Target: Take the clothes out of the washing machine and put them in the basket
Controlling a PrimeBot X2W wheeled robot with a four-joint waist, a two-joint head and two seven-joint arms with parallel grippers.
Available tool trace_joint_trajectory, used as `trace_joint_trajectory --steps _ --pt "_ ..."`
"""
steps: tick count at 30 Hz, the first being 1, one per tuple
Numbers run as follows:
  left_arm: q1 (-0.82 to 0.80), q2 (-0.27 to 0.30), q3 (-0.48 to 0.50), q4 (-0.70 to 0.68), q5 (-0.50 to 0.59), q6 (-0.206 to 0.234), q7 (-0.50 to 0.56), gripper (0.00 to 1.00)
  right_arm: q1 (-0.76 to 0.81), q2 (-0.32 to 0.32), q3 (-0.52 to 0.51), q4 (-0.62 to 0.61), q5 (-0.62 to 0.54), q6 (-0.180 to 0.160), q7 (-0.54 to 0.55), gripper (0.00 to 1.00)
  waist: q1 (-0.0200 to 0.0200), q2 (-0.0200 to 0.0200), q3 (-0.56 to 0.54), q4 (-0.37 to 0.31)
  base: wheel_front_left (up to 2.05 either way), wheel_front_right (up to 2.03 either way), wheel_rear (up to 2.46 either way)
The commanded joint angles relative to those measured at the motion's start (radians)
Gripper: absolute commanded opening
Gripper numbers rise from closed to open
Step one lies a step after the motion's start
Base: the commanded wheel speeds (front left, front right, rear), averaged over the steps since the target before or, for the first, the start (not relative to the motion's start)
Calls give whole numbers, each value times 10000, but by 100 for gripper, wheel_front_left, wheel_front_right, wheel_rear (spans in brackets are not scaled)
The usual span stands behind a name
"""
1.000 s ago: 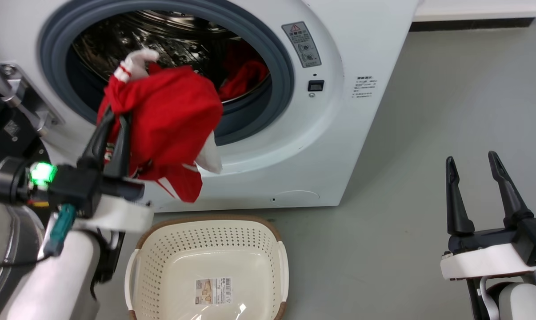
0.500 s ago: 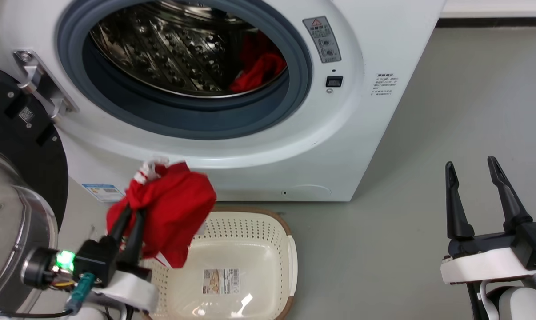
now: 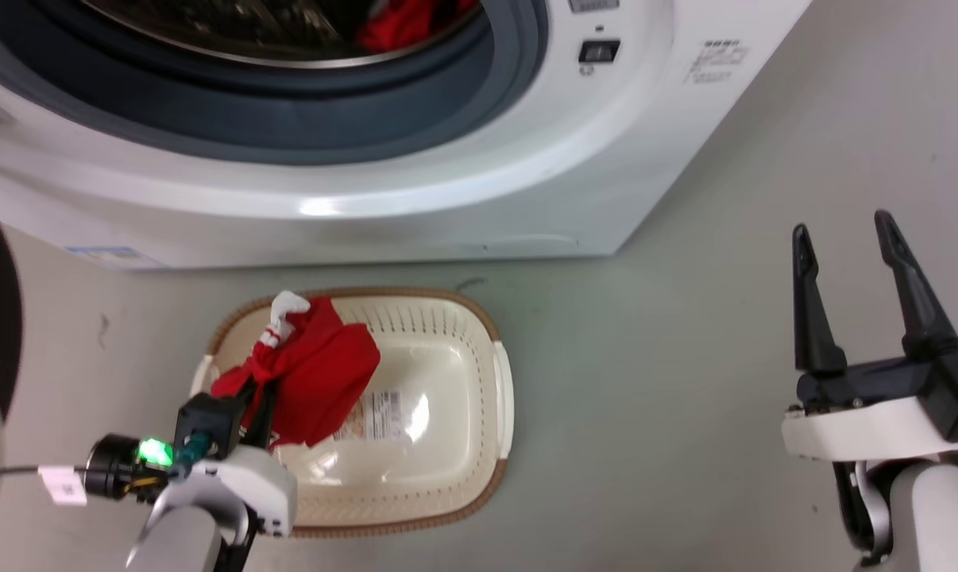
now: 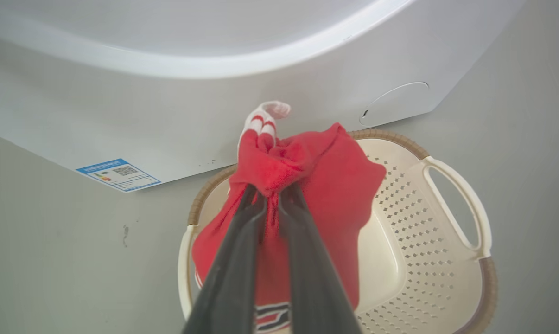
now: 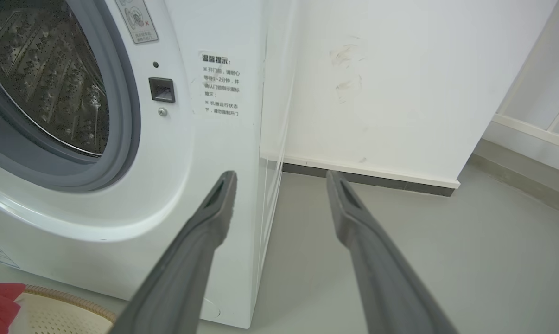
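Left wrist view: the left end effector [image 4: 272,200] pinches a bunched bright red fabric garment [image 4: 339,185] hanging over the cream perforated plastic basket [image 4: 414,220]; in the head view the right end effector [image 3: 843,226] stands spread, well apart.

A bunched red jersey [image 3: 320,373], its striped white cuff poking up, hung pinched in the left gripper [image 4: 270,199] over the left half of the cream basket [image 3: 504,381]. The basket sat on the floor just before the white washing machine [image 3: 447,183], whose open drum held another red garment [image 3: 395,20].
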Motion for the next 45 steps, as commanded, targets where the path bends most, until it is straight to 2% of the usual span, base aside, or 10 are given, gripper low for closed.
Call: trace_joint_trajectory --steps 1,7,13,22,28,29,30,35,45 --pt "-430 -101 103 271 26 -88 -30 0 -256 2 43 -130 -4 -10 -26 100 -1 -1 1088 -342 0 0 0" --pt "-1856 -294 138 1570 572 -362 -29 0 -1015 6 246 -534 179 -10 -28 100 -1 -1 2685 -662 0 0 0" --pt "-3156 -419 -155 2933 1093 -616 -30 0 -1496 5 420 -735 142 -10 -26 100 -1 -1 3735 -903 0 0 0" --pt "-4327 -492 127 4403 902 -847 -29 0 -1699 5 490 -917 289 -10 -28 100 -1 -1 4519 -1282 0 0 0" --pt "-4531 -391 399 4782 863 -618 -29 0 -1736 5 639 -1018 535 -10 -26 100 -1 -1 4729 -1586 0 0 0" --pt "-4571 -389 437 4717 881 -526 -29 47 -1728 5 630 -1021 561 -9 -26 100 -1 -1 4734 -1593 0 0 0" --pt "-4570 -398 460 4730 899 -497 -29 100 -1730 5 617 -1001 574 -10 -26 100 -1 -1 4722 -1594 0 0 0" --pt "-4127 -476 486 4468 1020 -427 -29 100 -1802 3 645 -757 599 -10 -28 100 -1 -1 4223 -1526 0 0 0" --pt "-2721 -824 907 3234 931 -346 -29 100 -1457 3 503 -85 585 -9 -26 100 -1 -1 2294 -1245 0 0 0"
